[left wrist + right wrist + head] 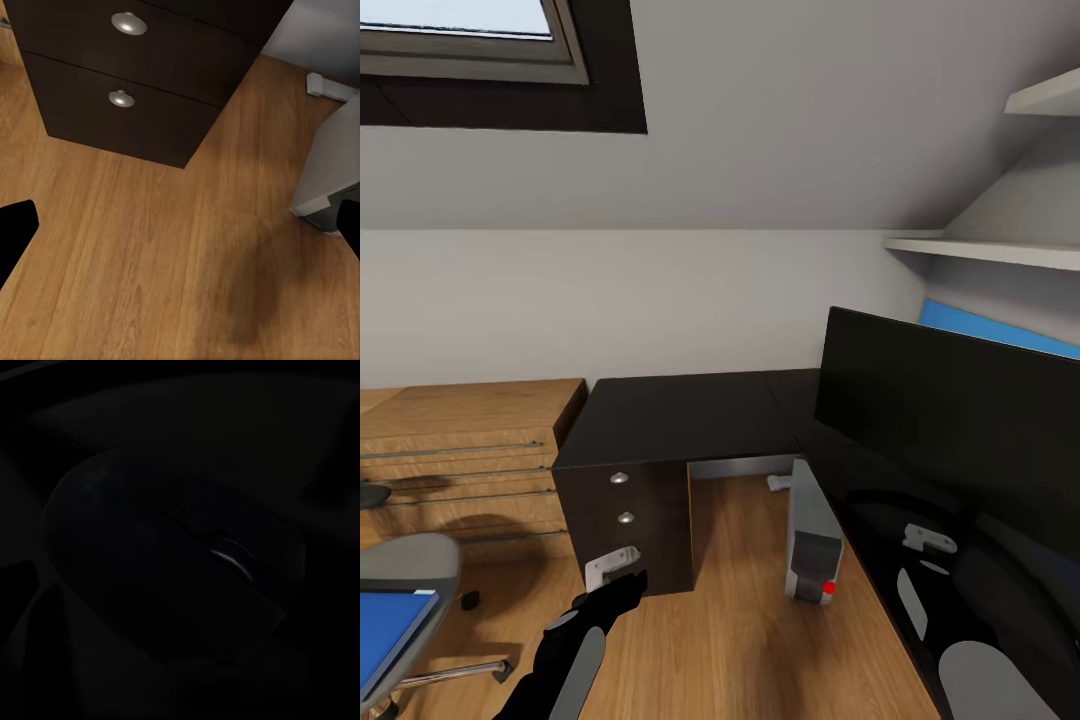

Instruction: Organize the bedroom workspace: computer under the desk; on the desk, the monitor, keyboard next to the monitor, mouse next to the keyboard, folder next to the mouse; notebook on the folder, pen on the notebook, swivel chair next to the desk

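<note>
I read the small black rounded mouse (172, 562) as sitting very close under my right wrist camera, on what I judge to be the long glossy black bench (690, 410), but the picture is too dark for me to tell whether the right tool is spread or closed. The left tool (622, 585) hangs spread wide and empty, low over the wooden floor beside the black drawers with silver knobs (127, 67). The risk: the wide black flat monitor (950, 420) stands close to the right arm, so a blind sweep could knock it. The light grey tower computer (812, 540) sits under the bench; the bright blue flat folder (390, 620) rests on the grey padded swivel chair (410, 565).
</note>
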Tool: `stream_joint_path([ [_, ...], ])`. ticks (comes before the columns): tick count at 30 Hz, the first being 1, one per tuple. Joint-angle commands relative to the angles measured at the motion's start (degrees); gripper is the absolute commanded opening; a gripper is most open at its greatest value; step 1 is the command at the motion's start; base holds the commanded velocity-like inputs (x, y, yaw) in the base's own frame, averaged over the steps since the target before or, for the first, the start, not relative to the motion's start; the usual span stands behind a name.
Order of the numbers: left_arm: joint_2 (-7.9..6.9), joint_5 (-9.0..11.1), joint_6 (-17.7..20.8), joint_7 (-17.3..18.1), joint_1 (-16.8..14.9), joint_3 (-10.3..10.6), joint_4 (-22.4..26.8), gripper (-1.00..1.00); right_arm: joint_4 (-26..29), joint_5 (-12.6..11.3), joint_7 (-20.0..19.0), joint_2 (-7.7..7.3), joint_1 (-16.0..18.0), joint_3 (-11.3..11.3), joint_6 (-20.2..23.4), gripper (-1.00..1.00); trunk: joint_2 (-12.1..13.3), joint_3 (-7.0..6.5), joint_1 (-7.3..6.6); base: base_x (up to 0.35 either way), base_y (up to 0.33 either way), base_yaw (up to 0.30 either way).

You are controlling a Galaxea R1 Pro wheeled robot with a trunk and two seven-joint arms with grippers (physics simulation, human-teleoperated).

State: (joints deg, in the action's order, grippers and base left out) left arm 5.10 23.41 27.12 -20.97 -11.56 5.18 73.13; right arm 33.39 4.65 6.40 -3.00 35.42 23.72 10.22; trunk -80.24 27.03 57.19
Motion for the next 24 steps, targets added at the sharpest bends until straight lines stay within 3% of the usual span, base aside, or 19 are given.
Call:
stream_joint_path([
  [1,-0.01,0.60,0.13,-0.52,-0.02,0.09,0.08,1.00,0.01,-0.08,-0.09,0.02,0.00,0.19,0.50,1.00,-0.03,0.07,0.00,0.000,0.000,0.000],
  [24,-0.09,0.67,0.13,-0.33,-0.02,0.09,0.08,1.00,0.04,-0.08,-0.16,0.05,0.00,0.19,0.50,1.00,-0.03,0.07,0.00,0.017,0.000,0.000],
])
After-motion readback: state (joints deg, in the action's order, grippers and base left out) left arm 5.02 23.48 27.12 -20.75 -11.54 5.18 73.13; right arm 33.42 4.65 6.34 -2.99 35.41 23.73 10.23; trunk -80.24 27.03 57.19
